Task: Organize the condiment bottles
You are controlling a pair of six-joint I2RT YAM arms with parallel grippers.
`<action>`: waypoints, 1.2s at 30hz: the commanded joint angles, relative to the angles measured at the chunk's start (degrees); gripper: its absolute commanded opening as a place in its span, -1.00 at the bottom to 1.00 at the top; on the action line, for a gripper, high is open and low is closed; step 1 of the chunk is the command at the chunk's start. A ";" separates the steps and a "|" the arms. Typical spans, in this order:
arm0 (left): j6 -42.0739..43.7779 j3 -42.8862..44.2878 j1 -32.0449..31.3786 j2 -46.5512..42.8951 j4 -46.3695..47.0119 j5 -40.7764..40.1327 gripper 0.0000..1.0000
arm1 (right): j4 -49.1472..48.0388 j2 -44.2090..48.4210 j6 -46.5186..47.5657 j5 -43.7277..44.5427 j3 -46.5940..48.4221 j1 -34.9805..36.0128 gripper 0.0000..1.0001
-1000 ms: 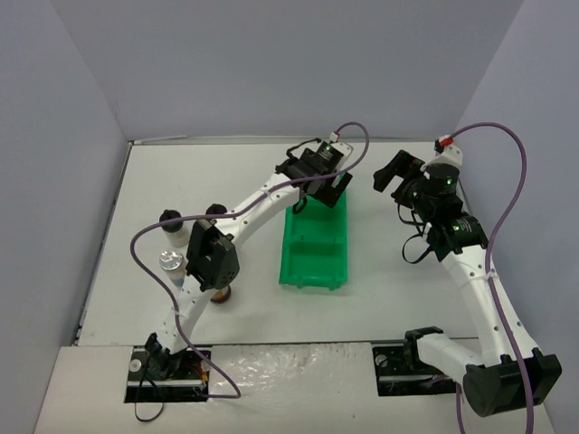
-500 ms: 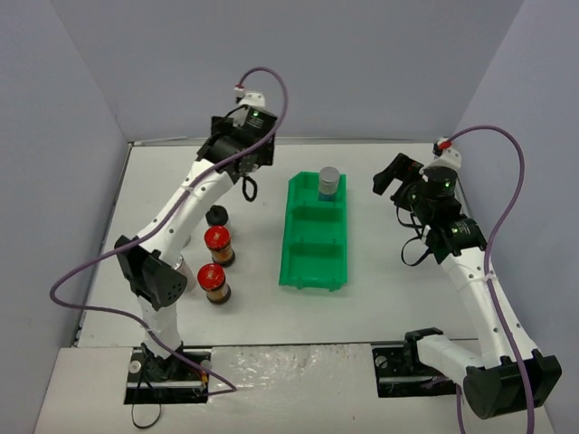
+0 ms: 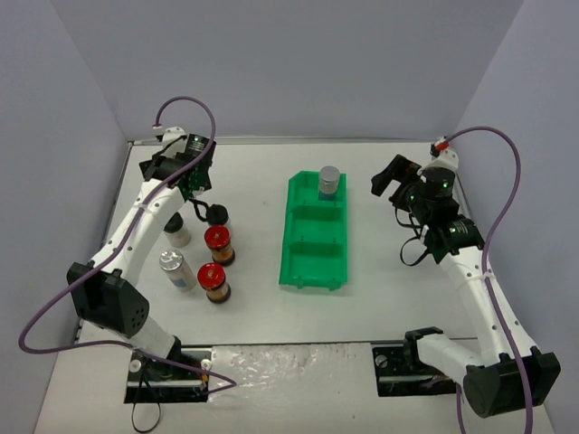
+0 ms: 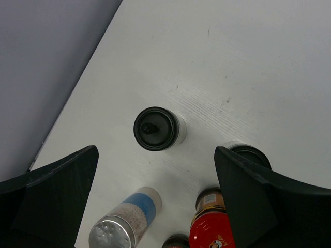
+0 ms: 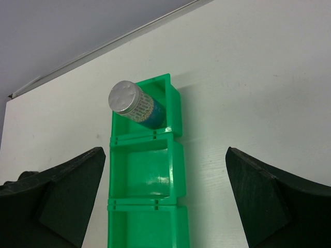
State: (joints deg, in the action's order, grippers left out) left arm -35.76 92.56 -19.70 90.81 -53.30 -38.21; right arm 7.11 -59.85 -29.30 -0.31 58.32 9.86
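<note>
**One silver-capped jar (image 3: pixel 329 181) binned; the left arm is back over the loose jars.**

The silver-capped jar stands upright in the far compartment of the green divided bin (image 3: pixel 312 264), where the left gripper (image 4: pixel 155 153) was busy a second ago. That gripper has since swung to the left side of the table (image 3: pixel 380 289) and hangs spread wide and empty above a black-capped jar (image 4: pixel 155 128). This jar sits nearly centred between the fingers. A second black-capped jar (image 4: pixel 248 155), a red-capped jar (image 4: pixel 209 232) and the other silver-capped jar (image 4: pixel 121 230) stand close beside it. One of six looks sorted, and this black-capped jar is the likely next pick. The right gripper (image 5: pixel 164 155) faces the bin, fingers wide apart, holding nothing.
</note>
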 commanded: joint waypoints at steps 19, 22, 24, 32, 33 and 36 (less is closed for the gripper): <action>-9.08 -17.31 6.70 -16.23 0.03 12.10 0.84 | -5.89 -3.11 0.64 -0.66 -0.14 4.38 1.00; -9.25 -19.51 6.87 -17.68 -0.05 12.02 0.84 | -6.15 -3.78 0.56 -0.83 -0.23 4.55 1.00; -7.94 -19.96 7.94 -16.73 1.70 12.48 0.84 | -6.55 -3.99 0.27 -1.15 -0.32 4.64 1.00; -4.18 -16.20 10.40 -8.38 7.52 14.86 0.85 | -6.59 -3.76 0.44 -0.80 -0.23 4.96 1.00; -4.09 -15.65 10.57 -7.12 8.11 14.78 0.85 | -6.59 -3.72 0.40 -0.76 -0.23 4.92 1.00; -3.47 -15.10 11.73 -4.48 10.32 16.07 0.86 | -6.59 -3.65 0.21 -0.87 -0.32 4.99 1.00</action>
State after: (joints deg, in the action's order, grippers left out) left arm -41.13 73.10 -9.43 84.53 -48.25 -23.52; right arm 4.75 -63.70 -29.06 -1.39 57.60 14.35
